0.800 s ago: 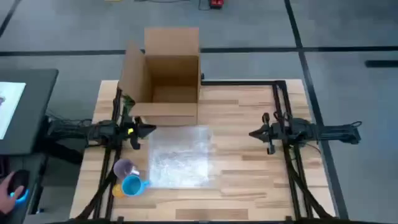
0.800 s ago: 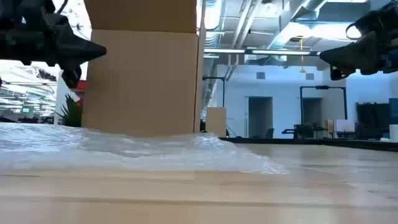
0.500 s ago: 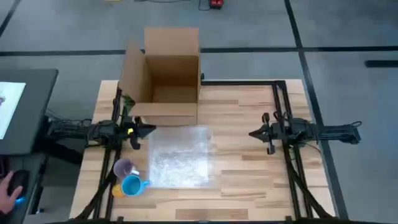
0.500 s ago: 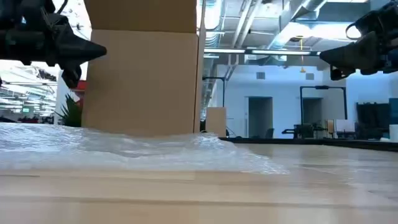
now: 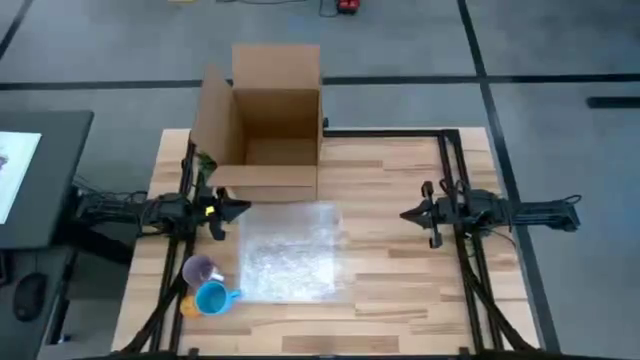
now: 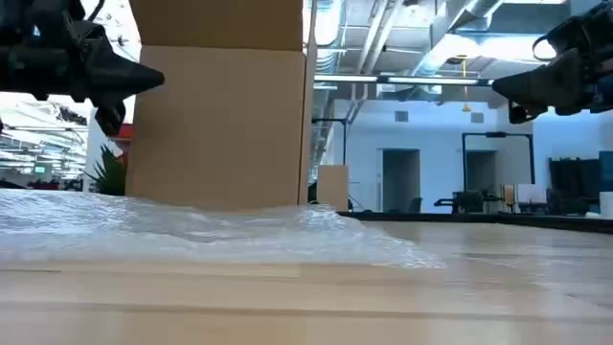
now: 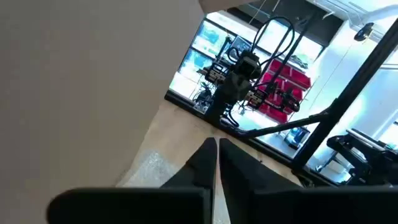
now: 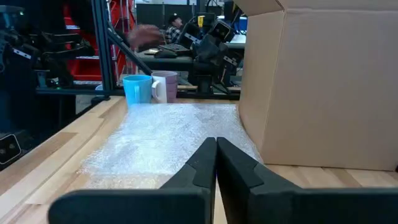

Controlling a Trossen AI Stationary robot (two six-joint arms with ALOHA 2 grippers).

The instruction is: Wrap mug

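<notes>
Wrapping looks not yet begun: the blue mug stands beside a pale mug at the bubble wrap sheet's edge (nothing lies on it). Left claw and right claw hover clenched, empty, above the desk.

Matt cardboard box, pale wood-plank table, crinkly clear bubble wrap, probably plastic.

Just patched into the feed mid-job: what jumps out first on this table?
The open cardboard box stands at the table's far edge, and a bubble wrap sheet lies flat in front of it. A blue mug and a purple mug sit at the sheet's left, near the front edge. The left gripper and right gripper hover shut at either side, holding nothing.
</notes>
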